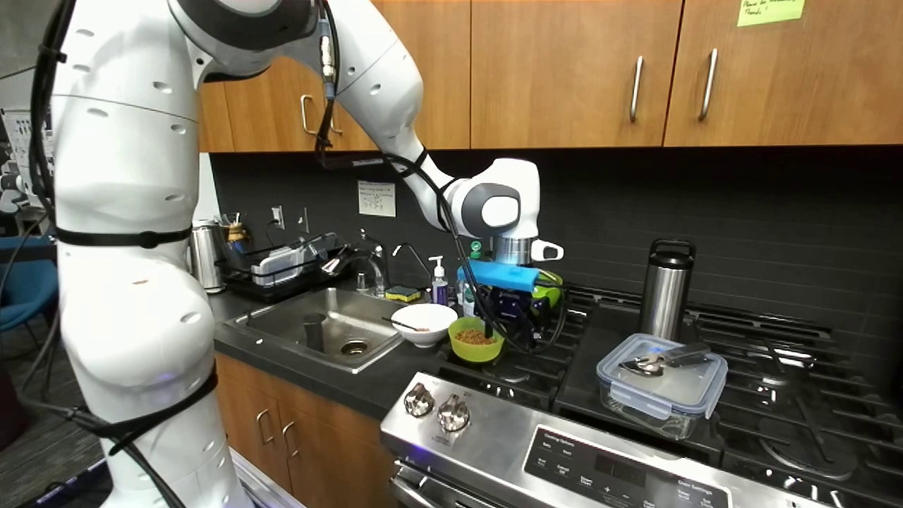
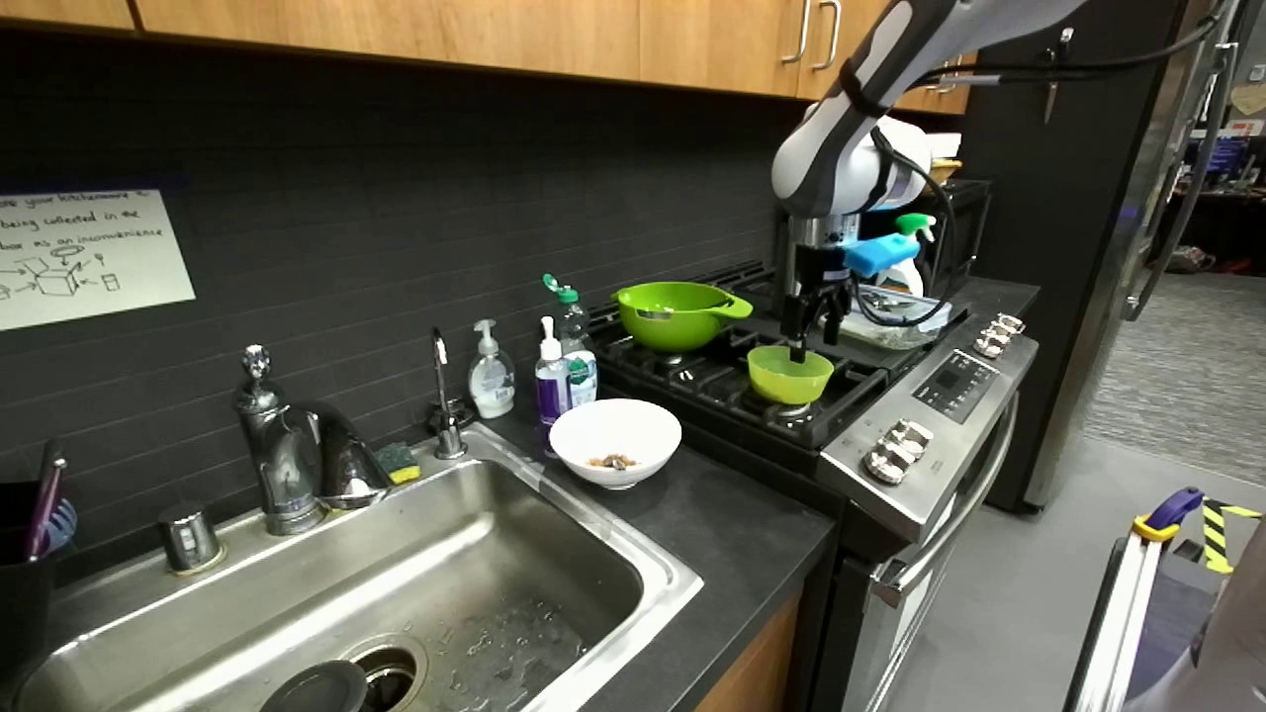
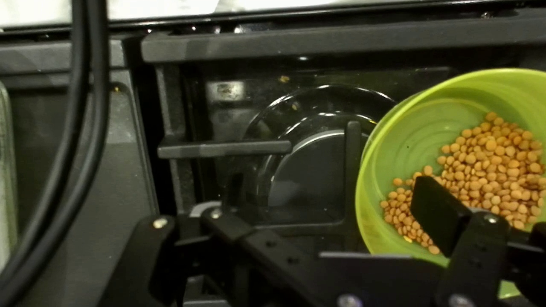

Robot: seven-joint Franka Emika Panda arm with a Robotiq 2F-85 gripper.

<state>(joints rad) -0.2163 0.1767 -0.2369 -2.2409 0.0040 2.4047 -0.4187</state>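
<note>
1. Black Robotiq gripper (image 2: 813, 341), pointing down, spread wide and pinching nothing.
2. Between its fingers, the rim of a lime-green plastic bowl (image 2: 786, 386): one finger pad (image 3: 439, 217) inside, close above or touching the lentils (image 3: 490, 166) (impossible to tell which), the opposite finger seemingly outside.
3. Lime-green plastic bowl upright on a front grate (image 3: 226, 149) of the gas stove (image 1: 487, 444), brownish lentils heaped toward one side of its floor.
4. By judgement, done: reaching the bowl and straddling its rim. Not yet done: any grip on the plastic, any lift off the grate.
5. Next outward, on the counter (image 2: 732, 524) between sink (image 2: 663, 598) and stove: white bowl (image 2: 618, 425) with a few brownish bits, too small to name, and, in an exterior view, a slim dark utensil (image 1: 400, 324) resting in it.
6. Behind the lime-green bowl, toward the dark tiled wall (image 2: 396, 227): larger green handled bowl (image 2: 682, 326), also on the stove.
7. Farther along the stove: lidded glass container (image 1: 670, 391) with a spoon (image 1: 643, 365) on top, steel thermos (image 1: 667, 300) behind it.
</note>
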